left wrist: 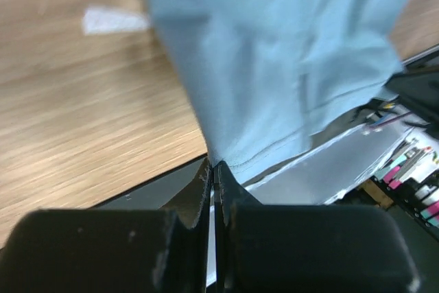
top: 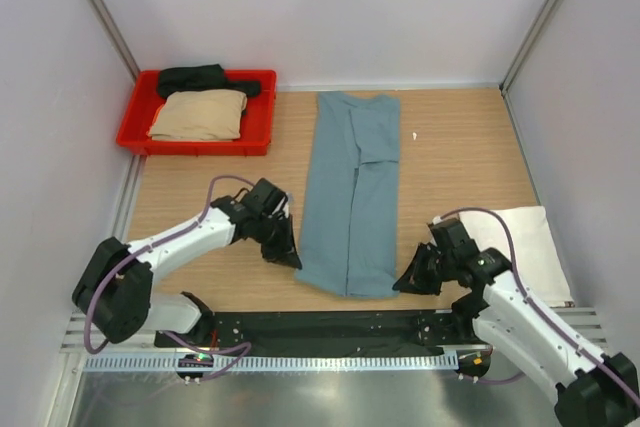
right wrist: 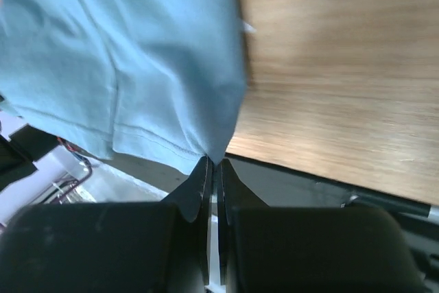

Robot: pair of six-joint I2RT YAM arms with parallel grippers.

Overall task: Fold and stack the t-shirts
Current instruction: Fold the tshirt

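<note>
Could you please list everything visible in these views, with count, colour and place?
teal-blue t-shirt: 1, dusty teal-blue, long folded strip down the table's middle
tan t-shirt: 1, tan, folded in the tray
black t-shirt: 1, black, in the tray behind the tan one
white t-shirt: 1, white, table's near right edge
red tray: 1, red, far left corner
white scraps: 2, white, one on each side of the strip
table: 1, light wood
left gripper: 1, black, pinching the strip's near left corner
right gripper: 1, black, pinching its near right corner
</note>
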